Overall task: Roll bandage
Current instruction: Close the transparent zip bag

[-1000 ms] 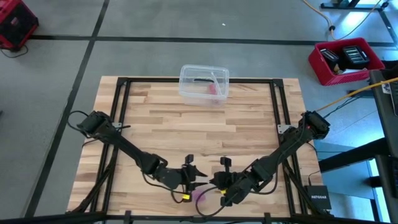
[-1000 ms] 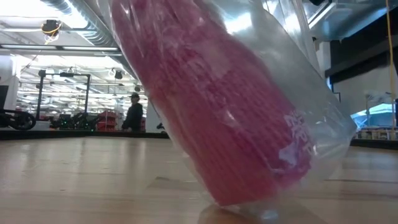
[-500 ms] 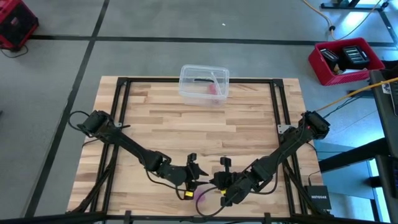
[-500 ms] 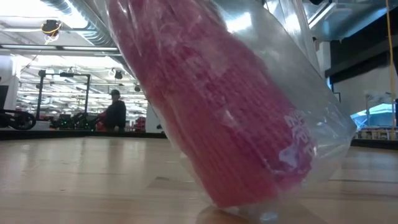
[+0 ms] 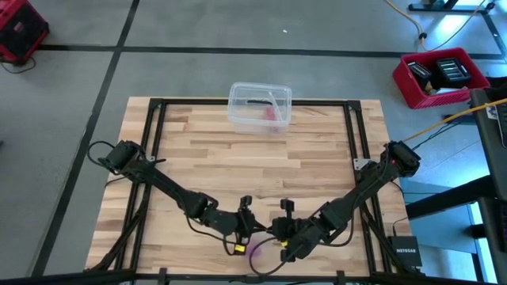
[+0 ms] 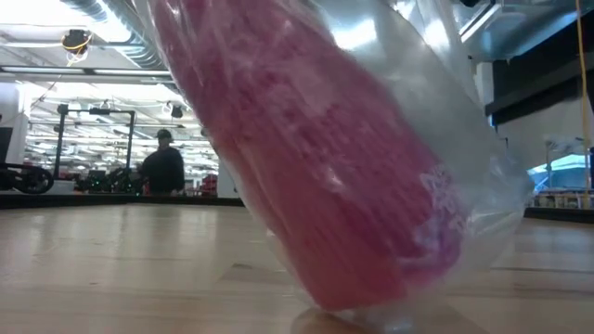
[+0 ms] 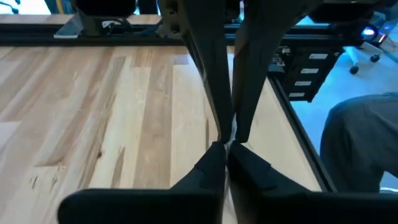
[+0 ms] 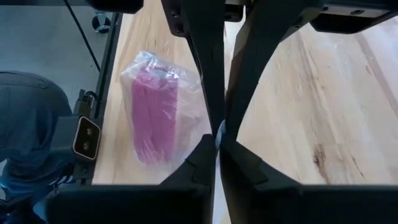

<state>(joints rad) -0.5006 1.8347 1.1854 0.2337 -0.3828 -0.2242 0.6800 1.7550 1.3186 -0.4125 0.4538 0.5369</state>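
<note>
**Wrapped bandage at the near edge, both sets of fingers pinched together beside it**

The bandage is a pink roll inside a clear plastic wrapper, held up by its wrapper over the wooden surface at its near edge, well apart from the clear plastic box at the far edge. In the low view the roll fills most of the frame, tilted, its lower end resting on the wood, with the wrapper loose around it.

The left gripper sits just beside the bandage, on the box's side of it. Its fingers are clenched, tips meeting; whether a thin edge of film lies between them cannot be told.

The right gripper is close to the left one, also just on the box's side of the bandage. Its fingers are pressed together, and the wrapper lies right against one finger; a grip on it cannot be confirmed.

In the room beyond the surface a person stands, seen small in the low view.
</note>
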